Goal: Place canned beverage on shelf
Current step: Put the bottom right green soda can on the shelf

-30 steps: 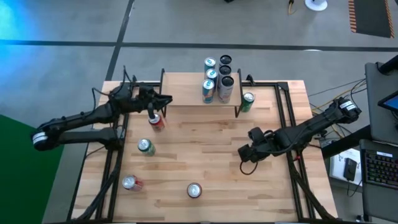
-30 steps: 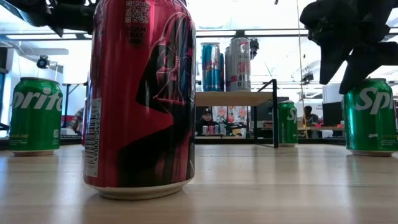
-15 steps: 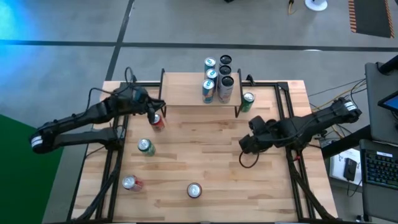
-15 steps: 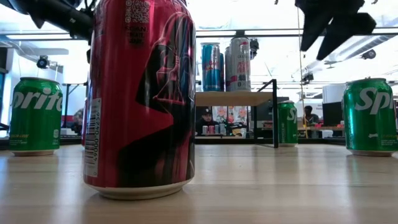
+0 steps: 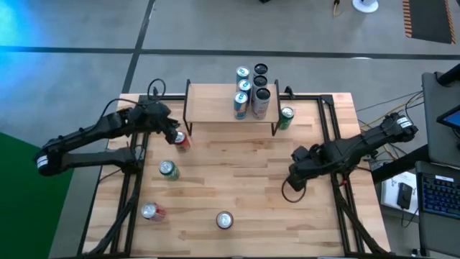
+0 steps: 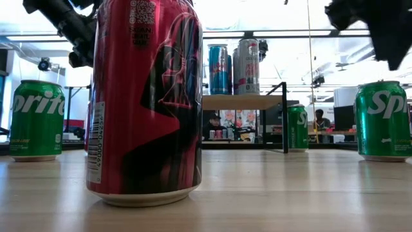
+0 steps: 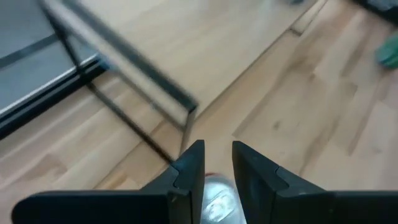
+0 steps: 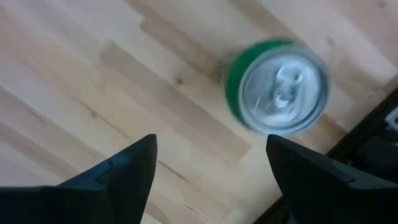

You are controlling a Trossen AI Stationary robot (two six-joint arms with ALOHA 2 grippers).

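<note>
Six tall cans (image 5: 249, 92) already up on the shelf (image 5: 212, 104); five more left on the table (image 5: 237, 173). Left gripper (image 5: 175, 134) narrowly parted over the red can (image 5: 181, 141) beside the shelf's leg, not yet gripping. Right gripper (image 5: 296, 175) spread wide, empty, hovering near the table's right edge.

Grey concrete floor (image 5: 215, 29) is stretching beyond the desk's far edge; bright ceiling lights (image 6: 277, 16) are glowing above distant desks (image 6: 328, 136) behind.
</note>
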